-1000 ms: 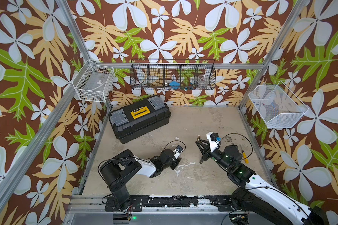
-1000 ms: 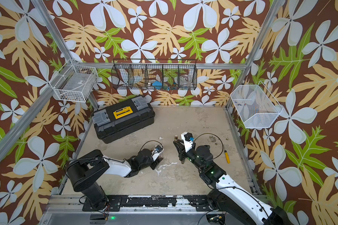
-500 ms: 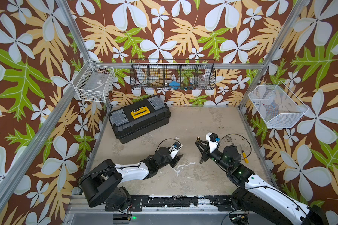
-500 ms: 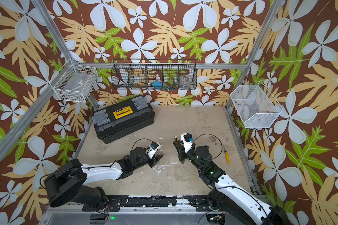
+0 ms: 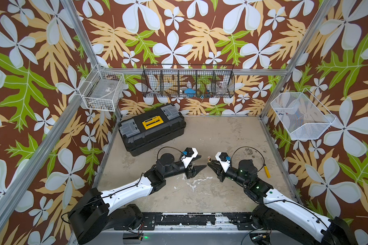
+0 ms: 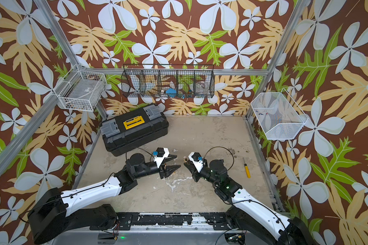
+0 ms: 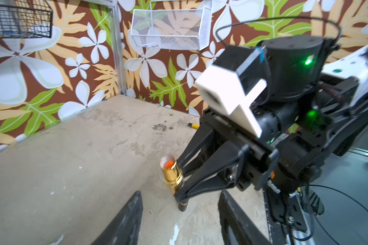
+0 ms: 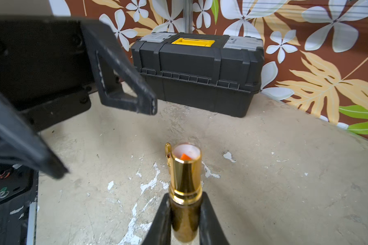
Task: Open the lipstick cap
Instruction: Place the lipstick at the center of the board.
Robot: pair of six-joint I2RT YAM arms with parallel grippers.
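Overall, scuffed tabletop (image 5: 221, 135), floral walls (image 5: 179, 31); right end effector (image 8: 185, 204) grips lipstick (image 8: 186, 169).

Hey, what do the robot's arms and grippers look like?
The left arm and right arm have white shells with black joints. The left gripper and right gripper have black triangular fingers under white camera housings, each with a blue plug and looping black cable. Green lights glow on the right arm.
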